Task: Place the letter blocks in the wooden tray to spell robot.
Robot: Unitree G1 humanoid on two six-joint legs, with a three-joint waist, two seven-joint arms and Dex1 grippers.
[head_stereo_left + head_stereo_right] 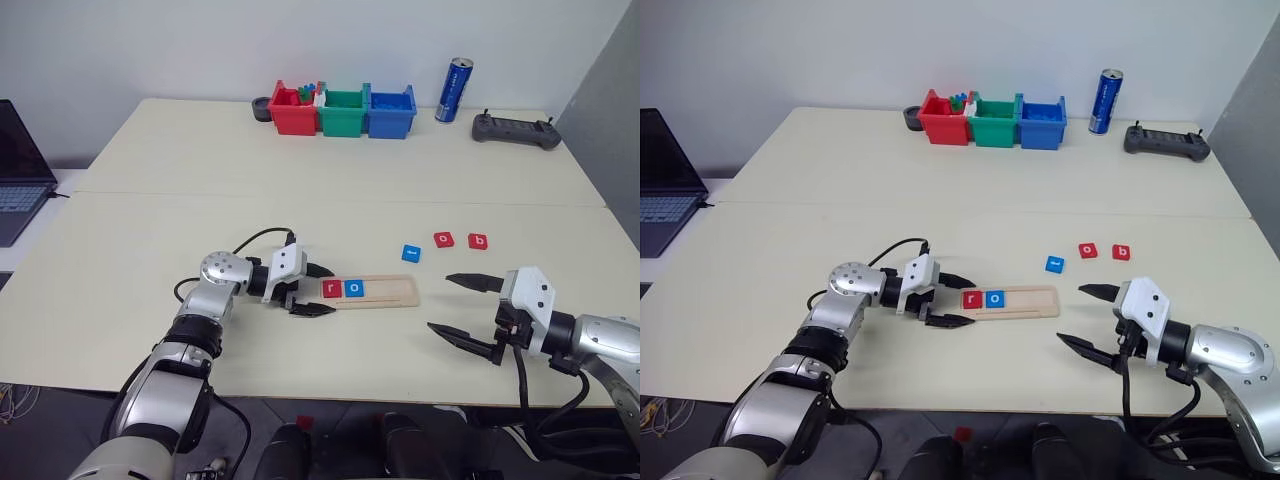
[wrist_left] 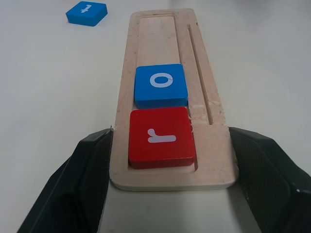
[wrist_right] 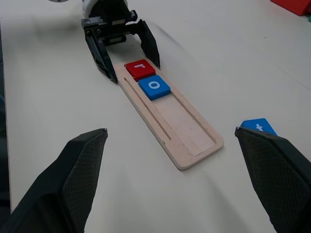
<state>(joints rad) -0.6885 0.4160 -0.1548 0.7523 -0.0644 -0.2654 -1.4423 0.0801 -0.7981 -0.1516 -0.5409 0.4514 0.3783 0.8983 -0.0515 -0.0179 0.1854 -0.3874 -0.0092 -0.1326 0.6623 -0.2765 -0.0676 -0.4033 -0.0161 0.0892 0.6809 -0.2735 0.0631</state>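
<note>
The wooden tray [image 1: 395, 291] lies flat on the table in front of me. A red r block [image 1: 331, 289] and a blue o block [image 1: 354, 289] sit side by side at its left end. On the table beyond the tray's right end lie a blue t block [image 1: 411, 253], a red o block [image 1: 444, 240] and a red b block [image 1: 479, 241]. My left gripper [image 1: 318, 290] grips the tray's left end beside the r block. My right gripper [image 1: 440, 302] stands open and empty off the tray's right end.
Red [image 1: 292, 112], green [image 1: 342, 112] and blue [image 1: 391, 112] bins stand in a row at the back. A blue can [image 1: 458, 90] and a black controller [image 1: 516, 130] are to their right. A laptop [image 1: 20, 170] sits at the far left.
</note>
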